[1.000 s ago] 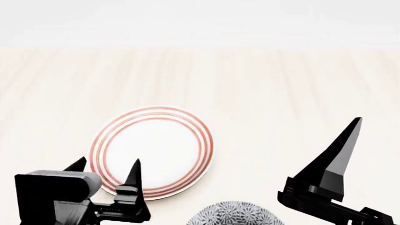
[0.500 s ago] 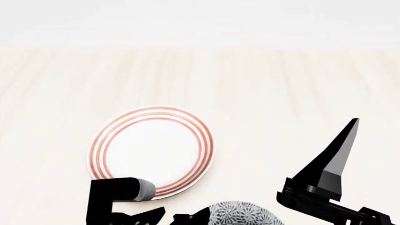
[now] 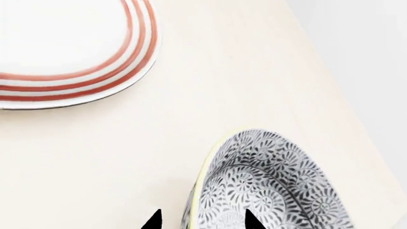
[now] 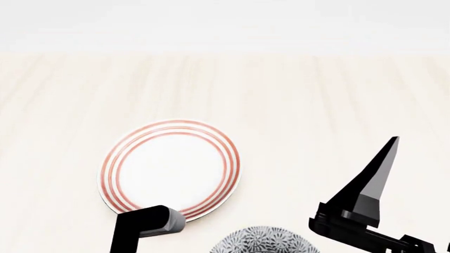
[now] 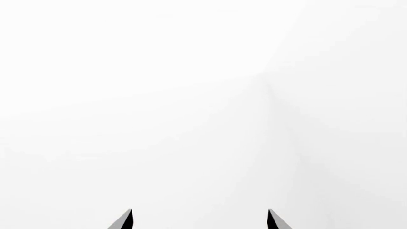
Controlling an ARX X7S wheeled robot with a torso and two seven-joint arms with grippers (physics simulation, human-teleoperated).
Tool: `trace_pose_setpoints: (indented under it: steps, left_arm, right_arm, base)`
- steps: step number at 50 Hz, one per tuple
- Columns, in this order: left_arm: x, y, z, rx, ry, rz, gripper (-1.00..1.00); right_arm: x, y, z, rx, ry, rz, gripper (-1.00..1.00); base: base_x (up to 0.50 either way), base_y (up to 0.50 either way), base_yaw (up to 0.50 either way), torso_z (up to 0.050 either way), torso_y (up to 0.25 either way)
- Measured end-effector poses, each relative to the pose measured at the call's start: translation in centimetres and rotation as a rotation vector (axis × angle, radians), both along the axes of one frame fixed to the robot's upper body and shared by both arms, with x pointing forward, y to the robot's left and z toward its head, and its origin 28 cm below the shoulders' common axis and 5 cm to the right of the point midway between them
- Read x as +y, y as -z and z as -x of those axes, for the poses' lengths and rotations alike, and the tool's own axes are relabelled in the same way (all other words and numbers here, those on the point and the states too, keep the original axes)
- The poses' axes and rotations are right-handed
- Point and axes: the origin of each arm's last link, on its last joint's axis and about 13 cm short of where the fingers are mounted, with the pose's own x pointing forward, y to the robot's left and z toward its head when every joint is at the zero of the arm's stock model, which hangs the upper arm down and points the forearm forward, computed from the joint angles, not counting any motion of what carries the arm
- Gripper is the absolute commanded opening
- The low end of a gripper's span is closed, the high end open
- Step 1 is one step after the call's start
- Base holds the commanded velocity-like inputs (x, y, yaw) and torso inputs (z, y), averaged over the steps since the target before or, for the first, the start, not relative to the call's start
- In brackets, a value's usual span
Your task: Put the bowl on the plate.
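Note:
The plate [image 4: 170, 168], white with red-orange rings, lies flat on the pale wooden table [image 4: 295, 105]; in the left wrist view the plate [image 3: 64, 52] sits beyond the bowl. The grey-and-white floral bowl [image 4: 264, 240] stands upright at the head view's lower edge, apart from the plate. My left gripper [image 3: 202, 220] is open and straddles the rim of the bowl [image 3: 273, 186], with one fingertip [image 3: 154, 220] outside the wall and the other inside. My right gripper [image 5: 199, 219] is open with nothing between its fingers; one of its fingers [image 4: 372, 182] points upward to the right of the bowl.
The bowl stands close to the table's edge [image 3: 346, 102], with pale white floor past it. My left forearm [image 4: 144, 229] overlaps the plate's near rim in the head view. A white wall rises behind the table's far edge [image 4: 225, 51].
My left arm has swung right and down toward the bowl, and its fingers have dropped out of the head view. The right gripper has sunk slightly.

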Motion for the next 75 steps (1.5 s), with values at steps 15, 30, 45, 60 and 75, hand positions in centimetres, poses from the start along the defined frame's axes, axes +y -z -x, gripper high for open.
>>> trace_pose_setpoints:
  steps: [15,30,45,60,75]
  left_arm:
    - [0.1,1.0,-0.4,0.002,0.006,-0.067,-1.0]
    - [1.1,-0.7,-2.9,-0.239,0.0,-0.227,-1.0]
    - [3.0,-4.9,-8.0,-0.482,-0.126,-0.274,-1.0]
    - [4.6,-7.2,-12.2,-0.508,-0.292,-0.273,-1.0]
    - [5.5,-7.1,-15.7,-0.355,-0.388,-0.275,-1.0]
  right_arm:
    - [0.1,0.3,0.0,0.009,-0.005,0.001,1.0]
    - [0.2,0.4,0.0,0.013,-0.013,0.0,1.0]
    - [0.3,0.5,0.1,0.018,-0.018,-0.002,1.0]
    - [0.4,0.7,0.1,0.026,-0.025,-0.002,1.0]
    - [0.4,0.8,0.2,0.029,-0.031,-0.004,1.0]
  base:
    - [0.0,0.0,0.0,0.0,0.0]
    - [0.0,0.0,0.0,0.0,0.0]
    - [0.0,0.0,0.0,0.0,0.0]
    - [0.0,0.0,0.0,0.0,0.0]
    - [0.0,0.0,0.0,0.0,0.0]
